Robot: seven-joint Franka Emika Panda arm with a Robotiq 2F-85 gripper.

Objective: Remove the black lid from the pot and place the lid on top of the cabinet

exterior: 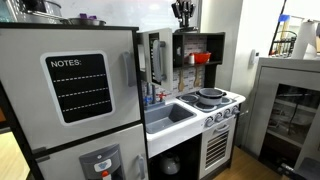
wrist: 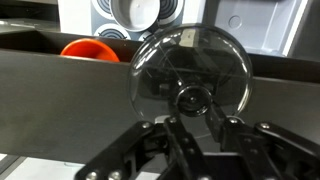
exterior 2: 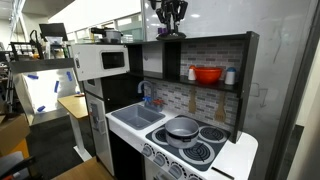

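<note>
In the wrist view the black lid (wrist: 190, 65), round and smoky with a central knob, lies flat on the dark top of the cabinet (wrist: 60, 100). My gripper (wrist: 195, 108) is shut on the knob. In both exterior views the gripper (exterior: 183, 12) (exterior 2: 170, 18) hangs just over the cabinet top (exterior: 200, 36) (exterior 2: 205, 42); the lid is too small to make out there. The silvery pot (exterior 2: 183, 127) (exterior: 210, 96) sits uncovered on the stove below. It also shows in the wrist view, where the pot (wrist: 135, 10) is at the upper edge.
A red bowl (exterior 2: 207, 74) (wrist: 90, 50) stands on the cabinet's shelf beside a small bottle (exterior 2: 230, 76). The grey sink (exterior 2: 135, 118) (exterior: 170, 113) lies next to the stove. The fridge with its NOTES board (exterior: 70, 90) and a glass-door cabinet (exterior: 290, 105) flank the kitchen.
</note>
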